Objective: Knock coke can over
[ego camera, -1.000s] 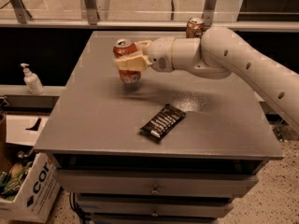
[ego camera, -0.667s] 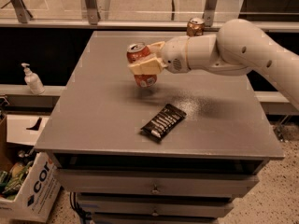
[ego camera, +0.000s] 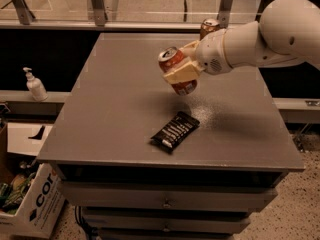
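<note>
The hand (ego camera: 177, 67) and the coke can (ego camera: 171, 60) have moved to the right since a second ago, and the can leans over more now. Closest to us, low down and far left of the black packet (ego camera: 175, 130), a white cardboard box (ego camera: 37, 206) sits on the floor. Right under the packet, below the front edge, is a drawer (ego camera: 165, 201). The black packet lies flat on the gray tabletop (ego camera: 110, 109), near the front. Just behind the packet is the coke can. It is tipped, with its silver top pointing up and to the left. The hand is clamped on the can, with one cream finger (ego camera: 181, 74) across its front. A dark shadow lies on the tabletop between the packet and the can. The can looks lifted a bit, but I cannot tell for sure. Far left of the packet, off the tabletop, a white pump bottle (ego camera: 35, 84) stands on a ledge. The big white arm (ego camera: 260, 39) comes in from behind and right of the packet. Farthest back from the packet, a brown can (ego camera: 210, 28) stands up straight near the far edge.
</note>
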{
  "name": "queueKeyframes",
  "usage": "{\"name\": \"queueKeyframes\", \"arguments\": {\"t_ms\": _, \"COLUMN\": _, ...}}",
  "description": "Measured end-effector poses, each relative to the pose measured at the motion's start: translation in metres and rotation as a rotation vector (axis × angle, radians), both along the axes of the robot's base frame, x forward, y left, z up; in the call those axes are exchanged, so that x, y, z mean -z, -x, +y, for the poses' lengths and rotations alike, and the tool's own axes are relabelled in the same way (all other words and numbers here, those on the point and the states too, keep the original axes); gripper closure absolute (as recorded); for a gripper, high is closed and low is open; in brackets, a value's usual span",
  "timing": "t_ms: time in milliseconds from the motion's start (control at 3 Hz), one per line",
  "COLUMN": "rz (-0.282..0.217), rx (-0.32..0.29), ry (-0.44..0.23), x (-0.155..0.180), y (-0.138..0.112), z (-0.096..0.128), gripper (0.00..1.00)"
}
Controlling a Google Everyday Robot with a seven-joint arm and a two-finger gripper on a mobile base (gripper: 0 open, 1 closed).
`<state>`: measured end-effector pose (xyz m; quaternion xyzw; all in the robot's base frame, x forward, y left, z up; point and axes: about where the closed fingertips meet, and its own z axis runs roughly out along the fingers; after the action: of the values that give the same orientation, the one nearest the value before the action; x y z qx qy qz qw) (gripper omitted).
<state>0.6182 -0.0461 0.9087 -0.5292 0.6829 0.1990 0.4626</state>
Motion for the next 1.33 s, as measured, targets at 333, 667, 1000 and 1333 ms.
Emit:
{"name": "queueKeyframes", "arguments": {"t_ms": 333, "rz": -0.031, "rx": 0.017, "ry": 0.133, "x": -0.008, "y": 0.003, "z": -0.025, "gripper": 1.0}}
{"name": "queueKeyframes", "arguments": {"t_ms": 667, "rz": -0.048, "rx": 0.031, "ry": 0.272, "x": -0.007, "y": 0.002, "z": -0.043, "gripper": 1.0}}
{"name": "queueKeyframes", "arguments": {"t_ms": 1000, "rz": -0.079, "rx": 0.006, "ry": 0.457, "x": -0.003, "y": 0.003, "z": -0.046, "gripper": 1.0}}
{"name": "queueKeyframes", "arguments": {"t_ms": 1333, "rz": -0.103, "rx": -0.04, "ry": 0.636, "x": 0.008, "y": 0.001, "z": -0.044, "gripper": 1.0}}
